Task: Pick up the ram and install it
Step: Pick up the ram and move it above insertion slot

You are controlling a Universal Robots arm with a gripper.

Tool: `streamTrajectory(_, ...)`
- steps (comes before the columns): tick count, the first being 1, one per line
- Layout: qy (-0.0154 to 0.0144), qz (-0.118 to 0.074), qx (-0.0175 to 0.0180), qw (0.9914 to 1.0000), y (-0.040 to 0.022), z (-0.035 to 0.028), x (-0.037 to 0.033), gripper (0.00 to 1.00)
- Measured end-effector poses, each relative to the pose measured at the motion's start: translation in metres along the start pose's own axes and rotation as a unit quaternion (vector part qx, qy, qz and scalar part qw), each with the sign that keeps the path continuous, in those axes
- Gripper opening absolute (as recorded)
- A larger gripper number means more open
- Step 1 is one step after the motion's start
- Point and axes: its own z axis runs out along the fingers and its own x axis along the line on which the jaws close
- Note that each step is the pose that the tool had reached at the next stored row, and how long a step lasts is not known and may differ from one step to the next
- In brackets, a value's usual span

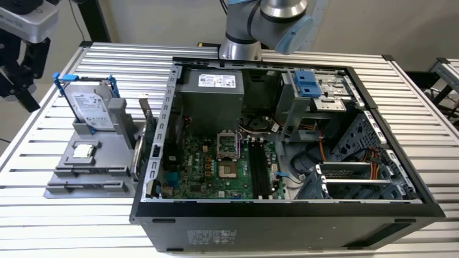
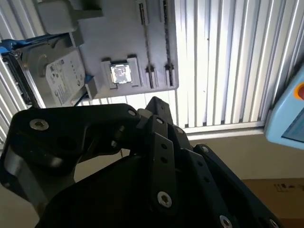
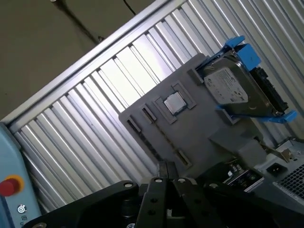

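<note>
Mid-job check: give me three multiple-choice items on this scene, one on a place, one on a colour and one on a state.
1. Where does the hard drive stand?
A) on the floor
B) in the grey holder, to the exterior view's left of the computer case
C) on top of the power supply

2. What colour is the hard drive's frame?
A) red
B) yellow
C) blue

3. How is the computer case?
A) open, with the motherboard exposed
B) shut, with its side panel on
C) wrapped in foil

Answers:
1 B: the drive stands in the holder on the slatted table, outside the case.
2 C: both wrist views also show the blue handles.
3 A: the board and cables lie in plain sight.
</note>
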Motion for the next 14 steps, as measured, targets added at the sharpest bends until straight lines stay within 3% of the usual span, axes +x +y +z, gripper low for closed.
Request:
streamTrajectory(3,0.0006,-0.028,-0.0006,0.99962,0.0000,0.0000,0.0000,0.00)
streamTrajectory(6,0.0012,-0.055,-0.0011,0.99851,0.0000,0.0000,0.0000,0.00)
streamTrajectory(10,0.0019,-0.091,-0.0016,0.99588,0.0000,0.0000,0.0000,0.00)
streamTrajectory(14,0.0003,-0.119,0.0015,0.99295,-0.0001,0.0000,-0.0001,0.00)
